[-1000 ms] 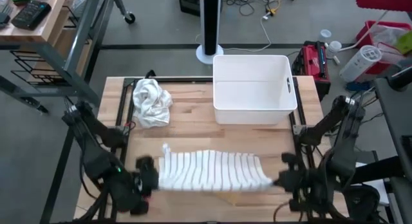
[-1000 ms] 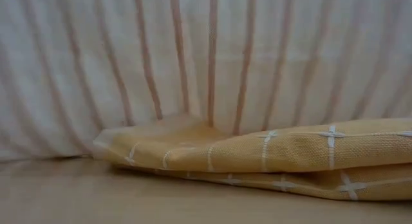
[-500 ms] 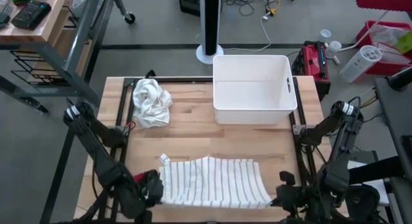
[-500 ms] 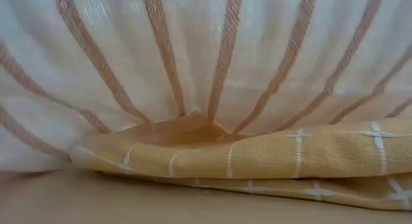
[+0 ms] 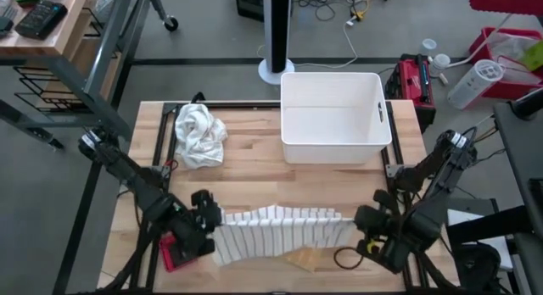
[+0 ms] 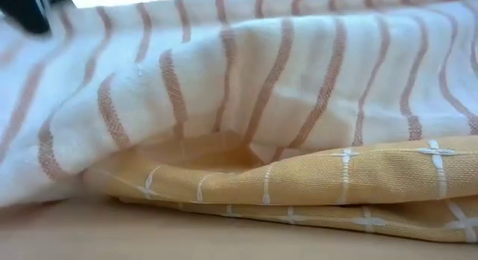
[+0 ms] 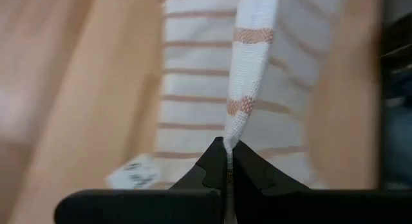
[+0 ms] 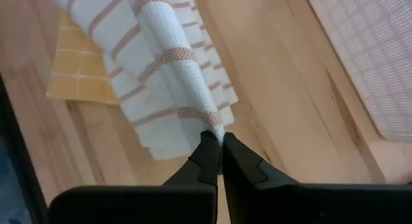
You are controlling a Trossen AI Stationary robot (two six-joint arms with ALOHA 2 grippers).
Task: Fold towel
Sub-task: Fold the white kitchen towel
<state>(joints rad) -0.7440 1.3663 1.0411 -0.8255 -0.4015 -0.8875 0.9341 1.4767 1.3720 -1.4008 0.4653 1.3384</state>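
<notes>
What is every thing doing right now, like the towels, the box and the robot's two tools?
Striped towel: pinched at both ends, lifted, sagging between the tools.
Yellow towel: folded, lying flat under the striped towel.
White cloth: crumpled on the table.
White bin: upright, looks empty.
Left tool: shut on the striped towel.
Right tool: shut on the striped towel.

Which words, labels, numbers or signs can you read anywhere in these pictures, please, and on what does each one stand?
None can be read.
A small tag on the striped towel, seen in the left wrist view: dark marks, too blurred to read.
White bin, crumpled white cloth, yellow cloth: no text visible.
</notes>
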